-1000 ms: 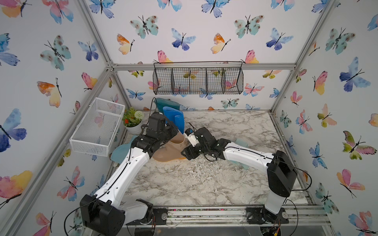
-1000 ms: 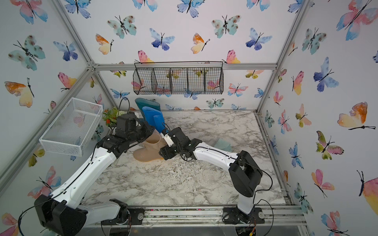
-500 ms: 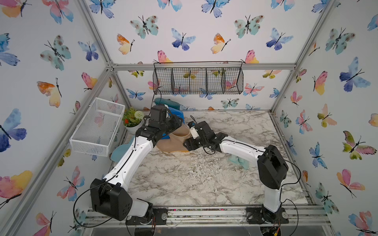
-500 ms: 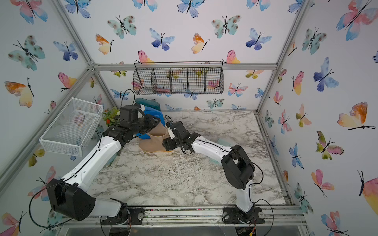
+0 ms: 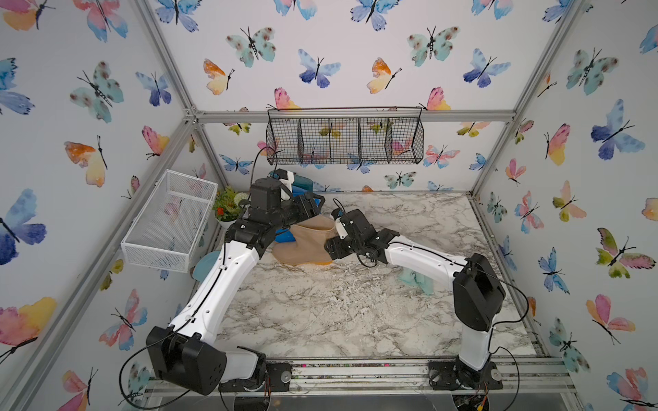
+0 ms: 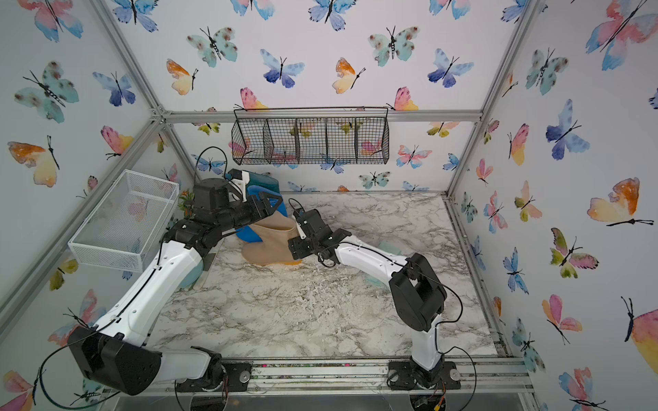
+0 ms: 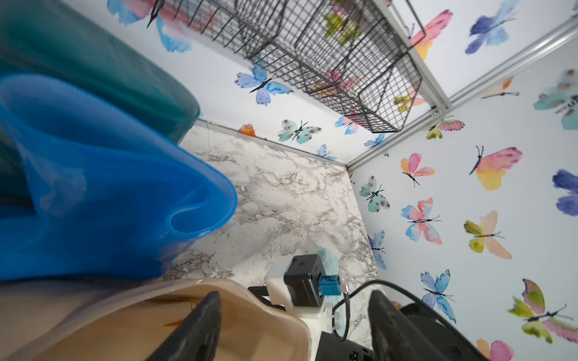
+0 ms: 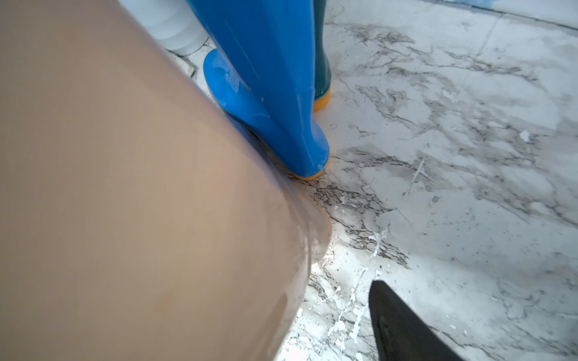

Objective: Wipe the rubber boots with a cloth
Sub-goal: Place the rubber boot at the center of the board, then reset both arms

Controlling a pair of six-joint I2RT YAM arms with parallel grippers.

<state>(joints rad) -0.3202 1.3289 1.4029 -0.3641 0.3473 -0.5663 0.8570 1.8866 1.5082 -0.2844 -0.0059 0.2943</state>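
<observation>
The beige boot (image 5: 302,245) (image 8: 125,187) stands upright at the back left of the marble floor. The blue boot (image 5: 285,235) (image 8: 275,78) and the teal boot (image 5: 302,179) (image 7: 78,56) stand right behind it. My left gripper (image 5: 315,205) (image 7: 294,295) hovers open over the beige boot's top, both fingers above the rim. My right gripper (image 5: 329,247) is open beside the boot's heel. One of its fingers (image 8: 403,328) shows clear of the boot and the other is hidden. The cloth (image 5: 414,279) lies crumpled under my right forearm.
A white wire basket (image 5: 171,220) hangs on the left wall and a black wire basket (image 5: 343,140) on the back wall. A potted plant (image 5: 228,208) sits in the back left corner. A light blue scoop (image 5: 206,267) lies by the left edge. White specks (image 5: 320,284) litter the marble.
My left gripper has opened and let go of the beige boot's rim. The boot has moved back toward the other boots. Both arms followed it.
</observation>
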